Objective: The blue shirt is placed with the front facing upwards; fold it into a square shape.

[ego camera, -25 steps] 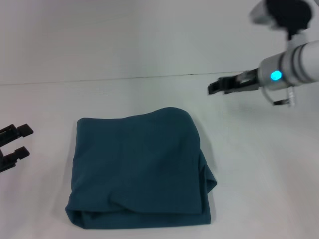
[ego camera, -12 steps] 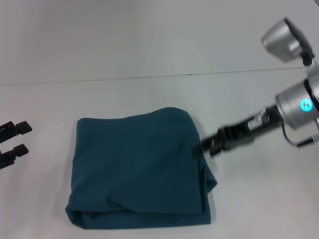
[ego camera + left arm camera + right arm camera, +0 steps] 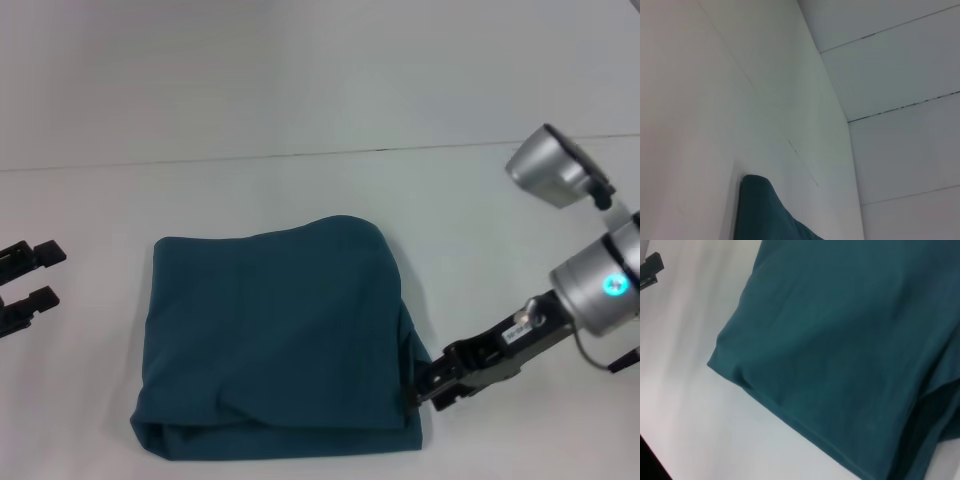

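The blue shirt lies folded into a rough square in the middle of the white table, plain side up with no lettering showing. Its right edge bulges in loose layers. My right gripper is low at the shirt's front right corner, just above the bulging edge. The right wrist view is filled by the shirt, seen from close by. My left gripper rests open at the table's far left, apart from the shirt. A corner of the shirt shows in the left wrist view.
The table's far edge runs as a thin line behind the shirt. The left gripper also shows far off in the right wrist view.
My right arm has swung over from the back right to the shirt's right edge, then along it toward the front corner. The left gripper and the shirt have stayed put.
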Robot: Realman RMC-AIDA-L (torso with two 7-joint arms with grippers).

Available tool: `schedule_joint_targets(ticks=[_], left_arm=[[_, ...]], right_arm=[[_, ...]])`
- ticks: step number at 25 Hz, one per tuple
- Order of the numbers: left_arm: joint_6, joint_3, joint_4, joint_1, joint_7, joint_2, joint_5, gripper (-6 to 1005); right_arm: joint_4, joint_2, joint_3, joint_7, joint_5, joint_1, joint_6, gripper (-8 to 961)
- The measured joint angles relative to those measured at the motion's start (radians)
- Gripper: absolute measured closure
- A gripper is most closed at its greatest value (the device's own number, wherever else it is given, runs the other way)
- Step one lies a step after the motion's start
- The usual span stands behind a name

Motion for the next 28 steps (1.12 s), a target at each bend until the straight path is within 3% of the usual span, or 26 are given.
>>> schedule_joint_targets(ticks=[4,6,16,23,28], left_arm=[[-0.005,0.002,-0.003,0.0,0.004,-0.002,0.0,214],[-0.006,0.002,-0.004,0.0,0.004,-0.002,0.0,214],[-0.008,0.002,-0.008,0.0,0.013,-0.003,0.0,214],[-0.008,0.004,-0.008,0.0,0.014,-0.004,0.0,214],[-0.009,0.004,-0.008,-0.001,0.015,-0.004,0.0,214]], right_arm=[[0.012,0.041,0.0,-0.013,0.0,-0.014,0.059,220],[0.034,0.051,0.0,-0.023,0.003,-0.015,0.085,219],[0.108,0.069,0.01,-0.032,0.038,-0.01,0.176,220],[0.113,0.074,0.002,-0.033,0.04,-0.003,0.185,325],[0.106,0.07,0.002,-0.03,0.039,-0.003,0.168,547]])
